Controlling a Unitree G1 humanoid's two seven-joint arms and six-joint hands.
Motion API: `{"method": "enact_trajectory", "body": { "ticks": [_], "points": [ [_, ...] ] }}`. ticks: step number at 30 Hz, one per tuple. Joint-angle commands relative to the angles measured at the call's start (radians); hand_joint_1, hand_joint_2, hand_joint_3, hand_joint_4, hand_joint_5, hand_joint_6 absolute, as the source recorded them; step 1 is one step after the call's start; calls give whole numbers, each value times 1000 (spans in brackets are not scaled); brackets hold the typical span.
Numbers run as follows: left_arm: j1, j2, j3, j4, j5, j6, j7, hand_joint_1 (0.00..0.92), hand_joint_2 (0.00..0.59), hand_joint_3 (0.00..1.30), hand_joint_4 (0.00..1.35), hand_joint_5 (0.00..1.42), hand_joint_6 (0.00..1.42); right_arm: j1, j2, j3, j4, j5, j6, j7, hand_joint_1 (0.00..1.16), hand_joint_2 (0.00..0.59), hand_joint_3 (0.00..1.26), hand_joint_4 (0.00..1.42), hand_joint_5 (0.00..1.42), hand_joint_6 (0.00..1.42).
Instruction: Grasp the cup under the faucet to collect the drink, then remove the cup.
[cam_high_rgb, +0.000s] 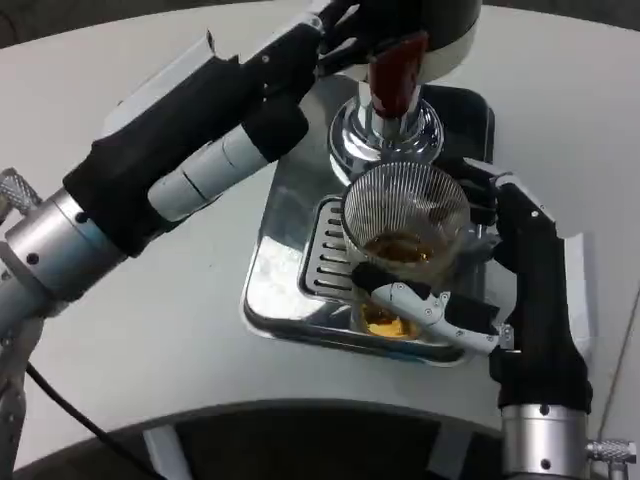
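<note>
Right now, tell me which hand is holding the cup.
The right hand: its fingers wrap the ribbed glass cup with amber drink over the drip tray. The left hand is up at the red faucet lever instead.

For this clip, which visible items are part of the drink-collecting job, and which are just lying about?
Job: cup holding amber drink; faucet above it; drip tray beneath; right hand gripping the cup; left hand at the dispenser top.
Lying about: black cable on the table.

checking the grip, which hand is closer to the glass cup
Right. The right hand wraps its fingers around the glass cup; the left hand is up at the red faucet handle.
</note>
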Motion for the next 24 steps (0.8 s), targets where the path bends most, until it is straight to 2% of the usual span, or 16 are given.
{"method": "enact_trajectory", "body": {
  "ticks": [1, 10, 24],
  "points": [
    [21, 20, 16, -39, 36, -15, 27, 0, 100, 32, 0, 73, 6, 24, 28, 12, -49, 11, -9, 5, 998, 112, 790, 852, 999, 996],
    [66, 51, 37, -130, 84, -10, 62, 0, 89, 17, 0, 4, 0, 66, 20, 6, -117, 25, -3, 33, 998, 111, 795, 852, 999, 996],
    [204, 98, 103, -234, 93, -36, 70, 0, 88, 5, 0, 0, 0, 161, 8, 3, -243, 53, 11, 100, 998, 109, 798, 852, 999, 987]
  ]
}}
